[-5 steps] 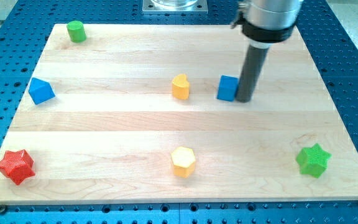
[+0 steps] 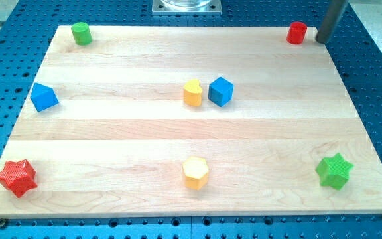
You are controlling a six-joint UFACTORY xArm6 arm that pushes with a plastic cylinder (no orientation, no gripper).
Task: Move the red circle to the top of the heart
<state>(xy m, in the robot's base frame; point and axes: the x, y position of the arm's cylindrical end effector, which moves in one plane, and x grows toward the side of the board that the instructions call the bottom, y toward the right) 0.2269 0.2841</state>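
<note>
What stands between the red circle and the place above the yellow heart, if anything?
Nothing visible does. The red circle sits at the view's top right, my tip just to its right. The board between it and the spot above the yellow heart is bare; the blue cube lies beside the heart, below that path.

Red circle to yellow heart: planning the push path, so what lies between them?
In the camera view, only bare board lies between the red circle and the heart; the blue cube sits just below that line.

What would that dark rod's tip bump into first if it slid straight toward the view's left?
Most likely the red circle block, just left of my tip; depth is hard to judge, so it might only graze it.
</note>
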